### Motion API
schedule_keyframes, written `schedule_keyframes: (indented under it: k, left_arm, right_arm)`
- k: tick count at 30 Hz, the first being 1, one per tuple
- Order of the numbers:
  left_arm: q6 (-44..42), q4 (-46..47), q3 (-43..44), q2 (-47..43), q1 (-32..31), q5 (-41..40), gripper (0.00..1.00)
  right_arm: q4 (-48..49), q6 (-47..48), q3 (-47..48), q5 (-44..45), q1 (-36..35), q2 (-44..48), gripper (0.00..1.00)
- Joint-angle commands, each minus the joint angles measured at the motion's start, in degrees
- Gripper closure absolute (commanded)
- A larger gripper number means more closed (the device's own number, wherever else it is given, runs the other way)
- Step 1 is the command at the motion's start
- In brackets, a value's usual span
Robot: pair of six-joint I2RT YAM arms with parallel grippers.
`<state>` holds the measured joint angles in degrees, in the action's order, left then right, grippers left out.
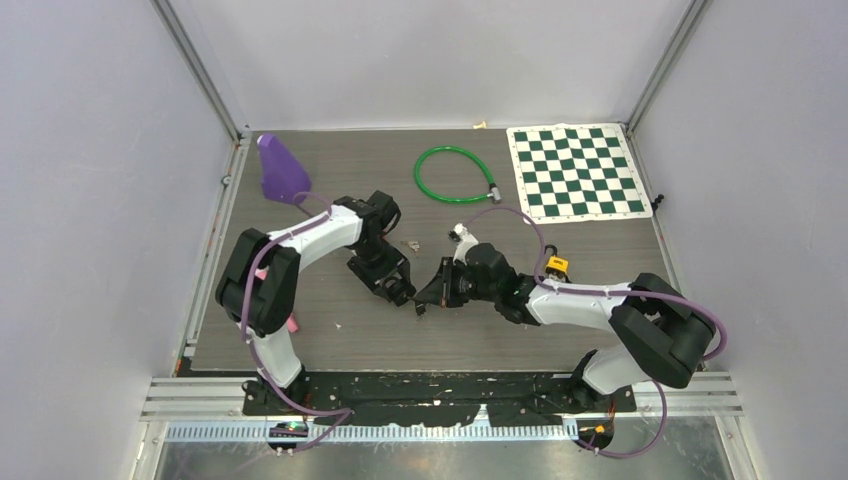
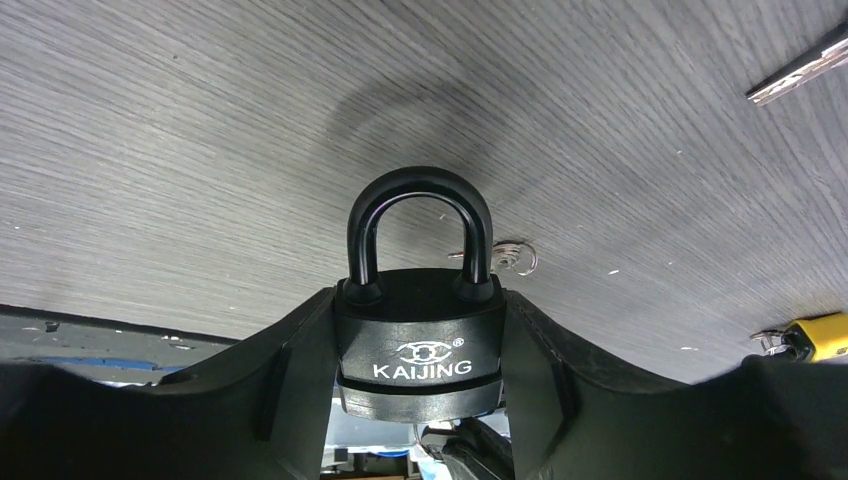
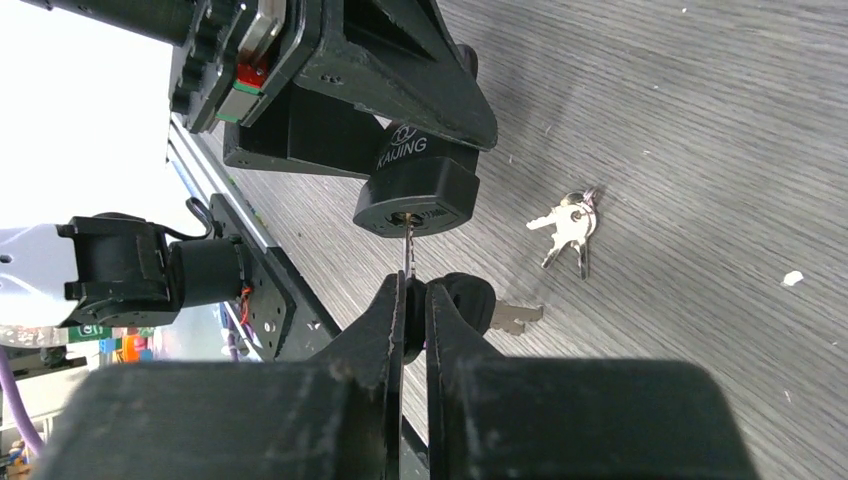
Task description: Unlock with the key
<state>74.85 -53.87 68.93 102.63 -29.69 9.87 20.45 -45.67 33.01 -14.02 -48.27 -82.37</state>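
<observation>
A black padlock [image 2: 418,345] marked KAIJING, its shackle closed, is clamped by its body in my left gripper [image 2: 420,310], just above the table. In the right wrist view the padlock [image 3: 415,190] has its keyhole end turned toward my right gripper [image 3: 412,290]. That gripper is shut on the black head of a key. The key's silver blade [image 3: 409,245] runs straight to the keyhole with its tip at or just inside it. A second black-headed key [image 3: 480,305] hangs beside the held one. From above, the left gripper [image 1: 398,290] and right gripper [image 1: 432,292] meet mid-table.
A loose bunch of silver keys [image 3: 567,225] lies on the table just behind the grippers. A small yellow object [image 1: 556,265] sits to the right. At the back are a green cable loop [image 1: 455,175], a chessboard mat [image 1: 577,172] and a purple object [image 1: 282,168].
</observation>
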Motion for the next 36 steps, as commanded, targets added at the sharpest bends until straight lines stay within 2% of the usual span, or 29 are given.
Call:
schedule_keyframes:
  k: [1,3,6,9,13,15,17,18,20,22,27,30,33,36]
  left_arm:
    - [-4.4,-4.1,-2.6,1.6,3.3,-20.6,0.60]
    - [-4.3,-4.0,-2.5,0.7,3.3,-20.6,0.60]
    - [-3.9,-4.3,-2.7,-0.6,3.4,-22.8,0.60]
    - [-3.8,-4.0,-3.5,-2.5,3.4,-21.7,0.60]
    - [-3.1,-3.8,-4.1,-5.4,3.3,-16.7,0.71]
    - [-2.9,-4.4,-3.6,-6.6,3.1,-14.4,0.83]
    - [-2.6,-5.1,-3.2,-8.5,3.0,-12.8,0.95]
    - [-2.2,-5.1,-3.3,-9.6,2.7,-12.2,0.98]
    - [-1.1,-3.9,-4.2,-12.2,2.4,-11.7,1.00]
    - [-0.4,-3.6,-5.0,-14.5,2.6,-12.4,1.00]
    - [-1.2,-5.4,-3.8,-16.7,5.9,-16.0,1.00]
    - [-1.3,-4.4,-4.9,-18.1,9.8,-17.7,1.00]
    - [-0.4,-1.8,-6.9,-19.6,14.0,-16.0,1.00]
    - [-0.2,-1.5,-5.5,-19.9,17.7,-14.6,1.00]
  right_arm:
    - [4.7,2.5,0.4,-2.6,0.7,4.5,0.94]
    - [8.0,0.8,-1.4,-3.2,0.8,4.3,0.95]
    - [7.7,0.7,-1.7,-3.2,0.7,4.5,0.95]
    - [8.6,0.3,-1.8,-3.0,0.6,4.6,0.95]
    - [16.6,-2.7,-2.9,-2.5,-0.5,3.3,0.95]
    - [15.0,-1.9,-1.7,0.6,-2.3,3.1,0.95]
    - [12.2,0.8,-0.3,7.4,-5.3,4.0,0.95]
    - [11.0,2.5,0.0,14.4,-7.8,4.9,0.95]
    - [9.2,3.1,0.0,22.4,-10.3,6.0,0.94]
    - [9.7,2.4,-0.5,25.7,-11.4,6.9,0.94]
    - [19.6,2.1,-4.3,19.7,-11.4,9.0,0.94]
    - [30.2,-5.5,-8.5,11.1,-9.7,11.0,0.95]
    - [33.0,-9.9,-10.3,7.4,-9.2,11.4,0.95]
    - [32.3,-9.8,-11.4,7.9,-9.3,11.0,0.95]
